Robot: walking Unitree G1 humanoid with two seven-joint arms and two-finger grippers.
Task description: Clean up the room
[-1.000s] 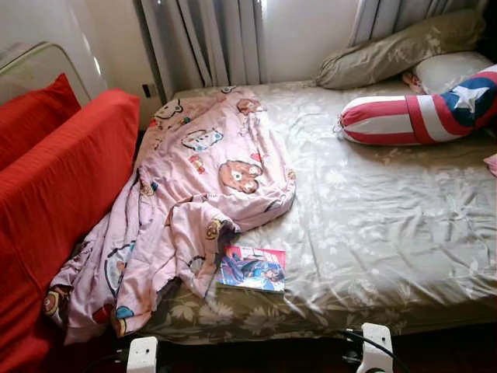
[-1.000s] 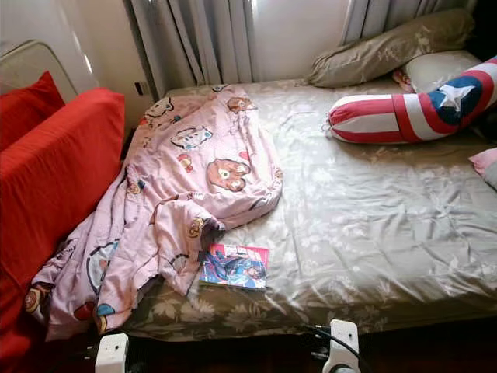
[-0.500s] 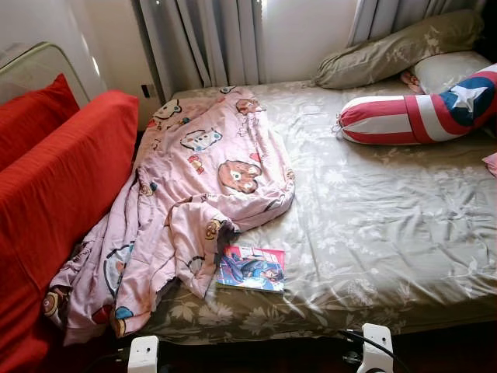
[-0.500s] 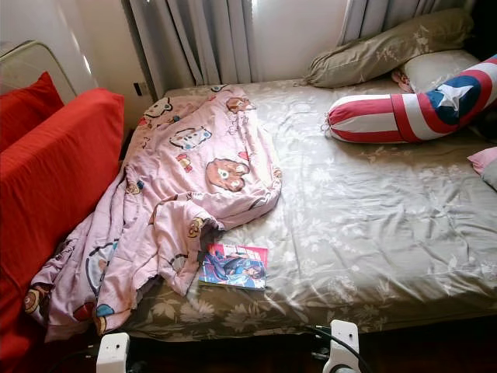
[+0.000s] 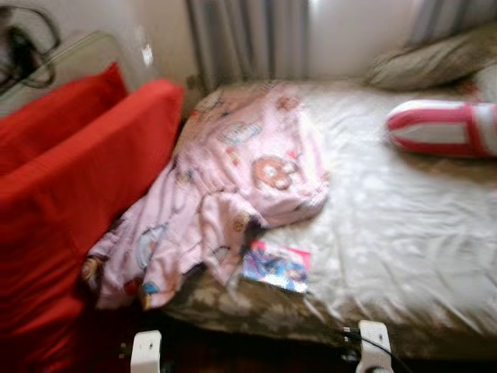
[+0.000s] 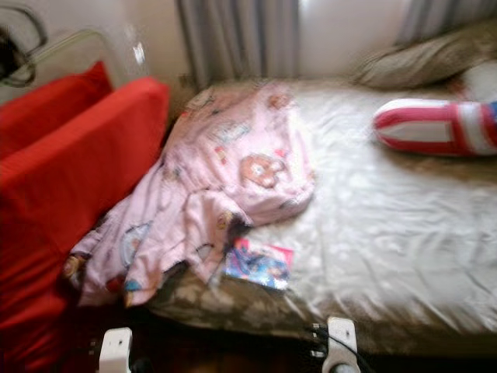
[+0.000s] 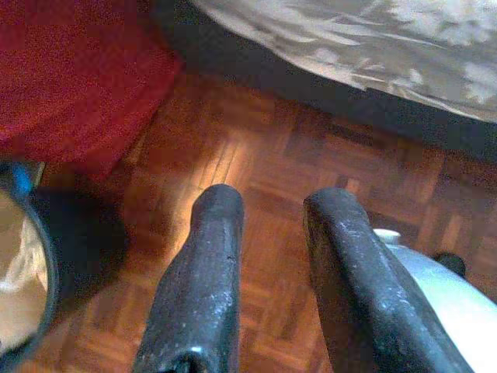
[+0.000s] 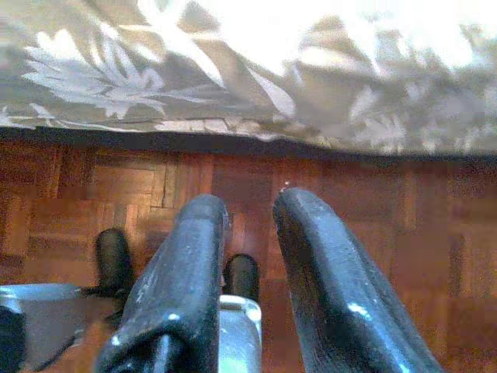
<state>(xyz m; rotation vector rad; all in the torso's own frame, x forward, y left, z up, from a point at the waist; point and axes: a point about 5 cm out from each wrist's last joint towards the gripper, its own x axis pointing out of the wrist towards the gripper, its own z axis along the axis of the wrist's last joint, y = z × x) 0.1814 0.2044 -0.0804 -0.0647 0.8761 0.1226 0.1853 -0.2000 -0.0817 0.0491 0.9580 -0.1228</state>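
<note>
A crumpled pink cartoon blanket point(image 5: 233, 179) lies across the left side of the bed point(image 5: 404, 233) and spills over its near corner. A colourful comic book point(image 5: 277, 265) rests on the sheet at the blanket's near edge. My left gripper point(image 7: 273, 206) hangs open above the parquet floor point(image 7: 256, 155), beside red cloth point(image 7: 70, 70) and the bed's edge. My right gripper point(image 8: 247, 206) is open too, low over the floor in front of the floral sheet point(image 8: 233, 70). Neither holds anything. Both eye views are blurred.
A folded red mattress stands on edge tight against the bed's left side. A red-and-white striped pillow point(image 5: 443, 128) and an olive pillow point(image 5: 435, 62) lie at the far right. Grey curtains point(image 5: 248, 39) hang behind. A dark round rim point(image 7: 43, 256) sits near my left gripper.
The whole picture has shifted to the right and gone blurry, so the camera has turned left. Blanket, book and pillows lie as before.
</note>
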